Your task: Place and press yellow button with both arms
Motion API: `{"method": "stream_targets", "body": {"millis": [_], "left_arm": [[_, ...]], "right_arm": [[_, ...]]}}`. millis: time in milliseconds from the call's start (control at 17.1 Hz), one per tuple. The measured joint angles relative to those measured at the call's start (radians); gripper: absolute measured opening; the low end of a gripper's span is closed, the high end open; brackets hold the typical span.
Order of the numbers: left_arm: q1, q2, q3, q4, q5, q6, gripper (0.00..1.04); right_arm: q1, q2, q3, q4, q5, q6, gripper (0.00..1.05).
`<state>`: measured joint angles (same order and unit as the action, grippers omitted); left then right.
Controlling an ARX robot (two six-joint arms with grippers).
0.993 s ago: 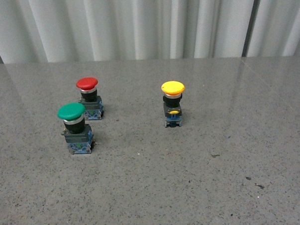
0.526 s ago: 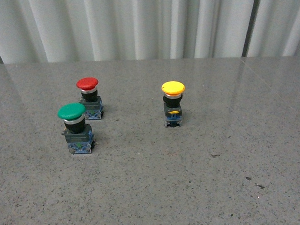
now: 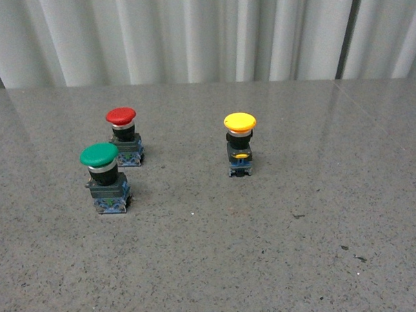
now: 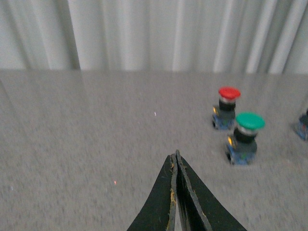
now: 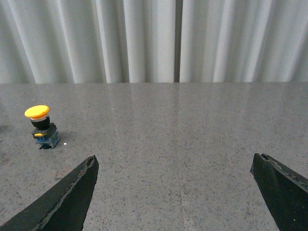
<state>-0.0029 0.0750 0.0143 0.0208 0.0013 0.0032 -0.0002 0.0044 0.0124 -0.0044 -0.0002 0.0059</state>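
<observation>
The yellow button (image 3: 240,144) stands upright on the grey speckled table, right of centre in the front view, with its yellow cap on top and a blue-grey block below. It also shows in the right wrist view as the yellow button (image 5: 41,126), well off to one side of my right gripper (image 5: 174,158), which is open wide with nothing between its fingers. My left gripper (image 4: 175,155) is shut and empty, its fingertips pressed together above bare table. Neither arm shows in the front view.
A green-capped button (image 3: 104,177) and a red-capped button (image 3: 123,135) stand close together at the left of the grey table (image 3: 302,262). Both also show in the left wrist view as the green one (image 4: 245,138) and the red one (image 4: 225,107). Pale curtains hang behind.
</observation>
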Motion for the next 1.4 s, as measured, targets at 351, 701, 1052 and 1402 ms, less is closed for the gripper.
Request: {"method": "stream_targets", "body": {"millis": [351, 701, 1052, 1402], "left_arm": [[0.000, -0.064, 0.000, -0.026, -0.002, 0.000, 0.04], [0.000, -0.064, 0.000, -0.024, -0.002, -0.001, 0.37], [0.000, -0.064, 0.000, -0.025, -0.002, 0.000, 1.00], [0.000, -0.064, 0.000, -0.024, -0.002, 0.000, 0.98]], "right_arm": [[0.000, 0.000, 0.000, 0.001, 0.000, 0.000, 0.98], [0.000, 0.000, 0.000, 0.001, 0.000, 0.000, 0.98], [0.000, 0.000, 0.000, 0.000, 0.000, 0.000, 0.98], [0.000, 0.000, 0.000, 0.000, 0.000, 0.000, 0.98]]}}
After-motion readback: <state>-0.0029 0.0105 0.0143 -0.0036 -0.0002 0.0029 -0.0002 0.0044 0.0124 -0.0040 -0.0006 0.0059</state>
